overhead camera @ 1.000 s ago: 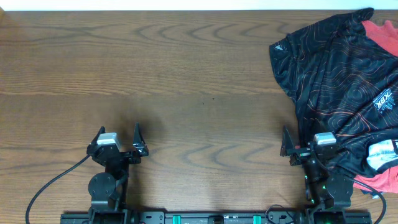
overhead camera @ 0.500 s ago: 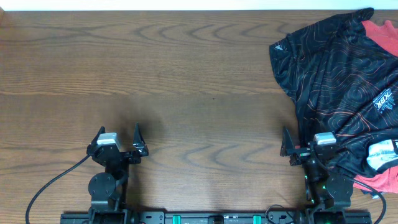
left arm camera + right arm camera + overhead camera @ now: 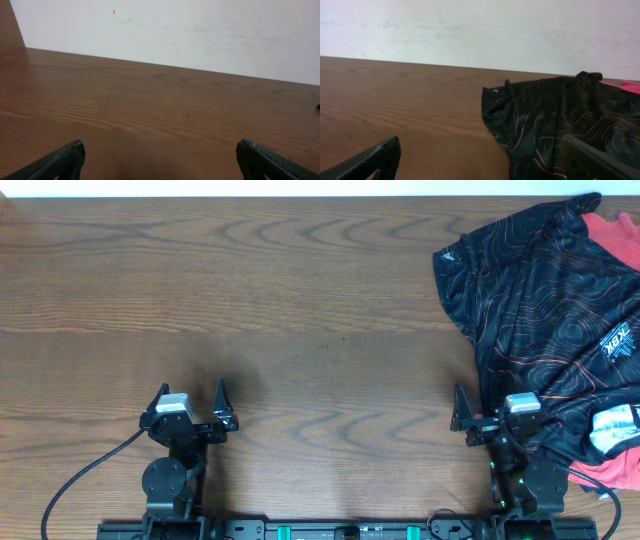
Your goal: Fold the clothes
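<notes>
A shiny black jersey (image 3: 545, 330), traced with thin orange-red contour lines and white logos, lies rumpled at the counter's (image 3: 300, 330) far right. The left gripper (image 3: 190, 410) and right gripper (image 3: 497, 418) sit with jaws apart.

Even, soft overhead light
The worktop (image 3: 300, 300) shows faint shadows near its front edge; wrist views look slightly soft.

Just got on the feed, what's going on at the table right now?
Folding hasn't begun. The black shiny jersey with orange-red contour lines lies crumpled on the right of the wooden table, over a red garment. Both grippers are open and hold nothing: the left gripper over bare wood, the right gripper at the jersey's near edge.
</notes>
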`<state>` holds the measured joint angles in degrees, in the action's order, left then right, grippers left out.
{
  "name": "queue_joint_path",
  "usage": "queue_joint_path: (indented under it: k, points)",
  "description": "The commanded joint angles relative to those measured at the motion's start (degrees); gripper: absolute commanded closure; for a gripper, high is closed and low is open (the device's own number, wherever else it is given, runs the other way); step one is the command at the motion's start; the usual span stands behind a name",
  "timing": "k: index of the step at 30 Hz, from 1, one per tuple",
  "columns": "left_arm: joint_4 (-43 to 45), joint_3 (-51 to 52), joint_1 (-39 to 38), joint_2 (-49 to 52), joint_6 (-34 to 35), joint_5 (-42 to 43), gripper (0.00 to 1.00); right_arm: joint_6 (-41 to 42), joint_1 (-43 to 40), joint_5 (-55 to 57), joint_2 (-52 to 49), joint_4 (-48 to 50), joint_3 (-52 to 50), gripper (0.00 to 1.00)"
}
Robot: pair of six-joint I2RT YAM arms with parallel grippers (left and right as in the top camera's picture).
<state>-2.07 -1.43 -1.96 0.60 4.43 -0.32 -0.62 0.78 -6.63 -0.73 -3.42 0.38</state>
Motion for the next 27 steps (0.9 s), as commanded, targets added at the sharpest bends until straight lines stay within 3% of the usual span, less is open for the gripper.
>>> queue_joint_path:
  k: [1,7,13,18,27]
  points:
    - [-1.77,1.2,0.28,0.07,-0.5,-0.15,0.02,2.19,0.37,0.2,-0.13,-0.09,-0.04,0.01]
    - [-2.03,0.7,0.28,0.76,8.59,-0.07,0.02,2.78,0.37,4.81,-1.18,-2.25,1.9,0.01]
    - [-2.51,-5.77,0.28,6.16,8.96,0.11,0.02,3.5,0.37,11.56,-8.9,-9.42,11.15,0.01]
    - [-6.4,-14.36,0.28,17.7,8.98,-0.07,0.02,6.58,0.35,13.97,-23.47,-16.81,21.31,0.01]
    - [-24.74,-33.9,0.28,41.55,9.03,0.04,0.02,6.6,0.26,15.04,-54.42,-39.32,44.28,0.01]
